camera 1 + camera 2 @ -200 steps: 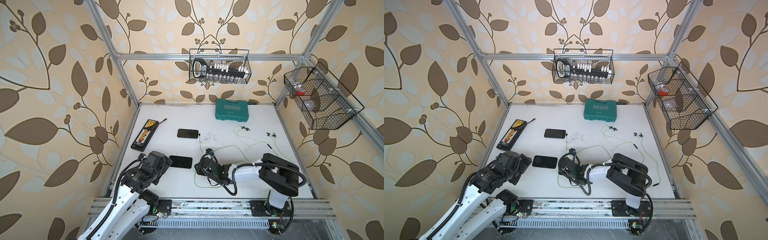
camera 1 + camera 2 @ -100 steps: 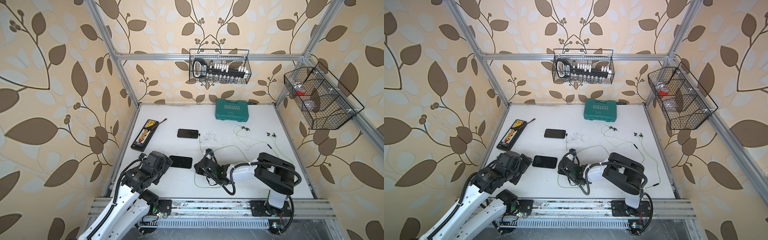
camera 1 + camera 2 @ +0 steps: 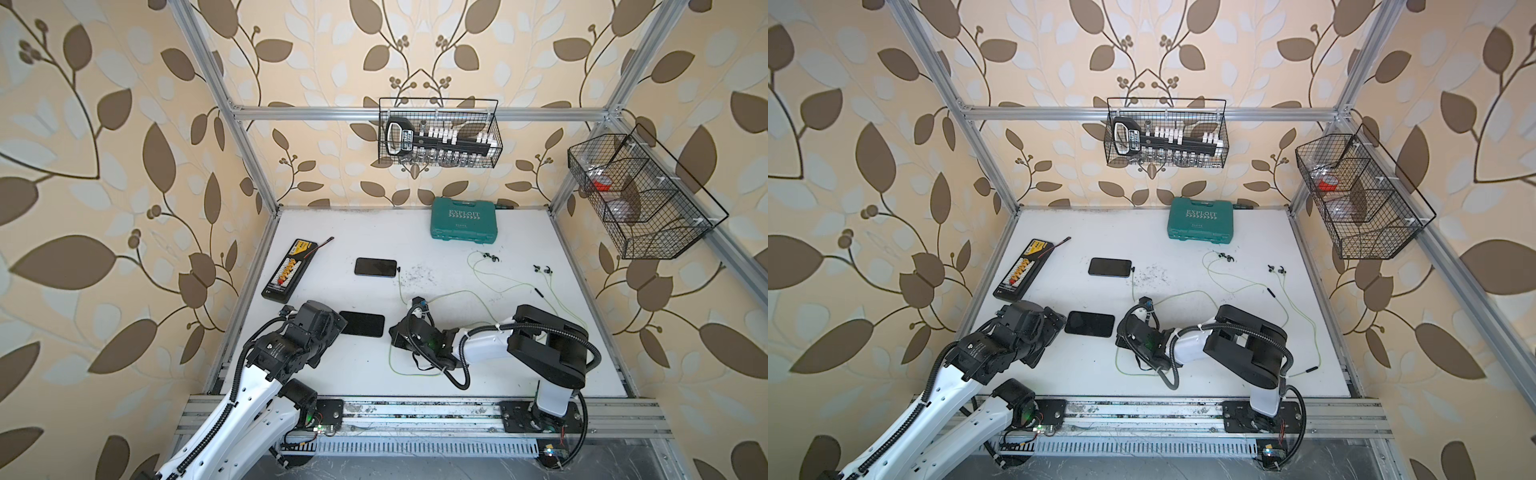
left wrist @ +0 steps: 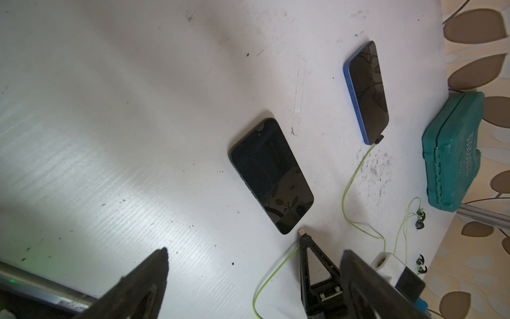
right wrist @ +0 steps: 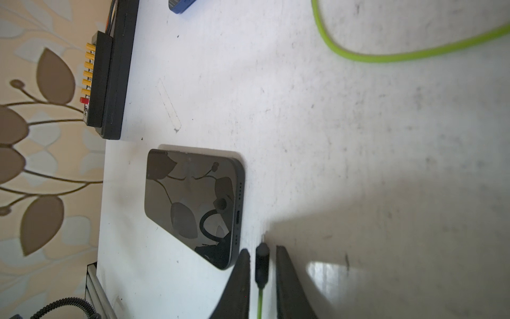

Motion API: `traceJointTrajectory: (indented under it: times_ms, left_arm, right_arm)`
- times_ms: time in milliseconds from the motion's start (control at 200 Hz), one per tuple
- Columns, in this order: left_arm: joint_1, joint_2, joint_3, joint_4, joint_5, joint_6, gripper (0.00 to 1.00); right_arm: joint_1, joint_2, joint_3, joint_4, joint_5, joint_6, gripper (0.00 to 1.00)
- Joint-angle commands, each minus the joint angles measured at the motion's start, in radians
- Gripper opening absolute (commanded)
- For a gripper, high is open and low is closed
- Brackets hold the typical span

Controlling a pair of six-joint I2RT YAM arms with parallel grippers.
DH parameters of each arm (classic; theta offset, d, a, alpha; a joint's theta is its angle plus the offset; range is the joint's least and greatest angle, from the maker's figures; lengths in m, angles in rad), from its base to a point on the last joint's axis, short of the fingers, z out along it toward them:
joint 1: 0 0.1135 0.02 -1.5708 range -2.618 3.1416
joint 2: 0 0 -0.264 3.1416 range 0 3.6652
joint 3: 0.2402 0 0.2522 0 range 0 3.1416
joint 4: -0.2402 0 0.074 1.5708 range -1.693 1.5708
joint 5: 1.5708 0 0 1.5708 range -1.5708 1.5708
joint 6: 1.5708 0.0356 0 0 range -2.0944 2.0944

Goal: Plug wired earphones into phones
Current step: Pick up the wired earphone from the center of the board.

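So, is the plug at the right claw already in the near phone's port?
No, the right wrist view shows the plug inside the right claw, bare table separating it from the empty port of the phone.

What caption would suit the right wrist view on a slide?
Right gripper, earphone plug between its nearly closed jaws, near the port end of the black phone on the white table.

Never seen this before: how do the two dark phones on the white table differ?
The blue-edged phone has a yellow-green cable plugged in; the black-edged phone has an empty port. The blue-edged one lies farther back; the black-edged one nearer the front, beside the black plug in the right claw. Both lie flat, screens dark.
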Motion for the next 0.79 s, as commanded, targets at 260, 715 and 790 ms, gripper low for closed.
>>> traceJointTrajectory:
  times_ms: [260,715,790]
  left_arm:
    - [-0.007,0.017,-0.013,0.018,0.008,0.0,0.96]
    - [-0.007,0.021,-0.017,0.037,0.017,-0.002,0.95]
    - [-0.007,0.023,-0.019,0.04,0.021,-0.002,0.95]
  right_arm:
    - [-0.006,-0.003,0.0,0.025,0.023,0.009,0.15]
    - [-0.007,-0.01,-0.014,0.028,0.03,0.012,0.12]
    - [-0.007,-0.013,-0.017,0.031,0.031,0.011,0.08]
